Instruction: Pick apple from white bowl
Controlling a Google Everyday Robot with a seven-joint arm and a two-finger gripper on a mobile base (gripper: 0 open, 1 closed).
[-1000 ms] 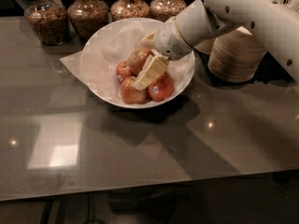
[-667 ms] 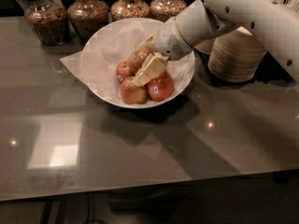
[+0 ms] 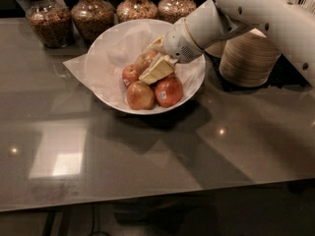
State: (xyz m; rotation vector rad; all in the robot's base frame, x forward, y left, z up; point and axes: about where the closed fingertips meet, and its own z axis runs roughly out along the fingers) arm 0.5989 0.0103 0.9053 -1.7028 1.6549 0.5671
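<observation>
Pincer [image 3: 145,63] straddling apple [image 3: 143,58], closing, in white bowl [image 3: 194,80] at tabletop [image 3: 147,156] far edge; risking jamming on stickered apple [image 3: 169,91], grip slipping.

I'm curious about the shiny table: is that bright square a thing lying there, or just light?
Camera view: just light, a glare patch on the glossy table; the white bowl throws a dark shadow in front; the gripper sits inside the bowl among apples.
</observation>
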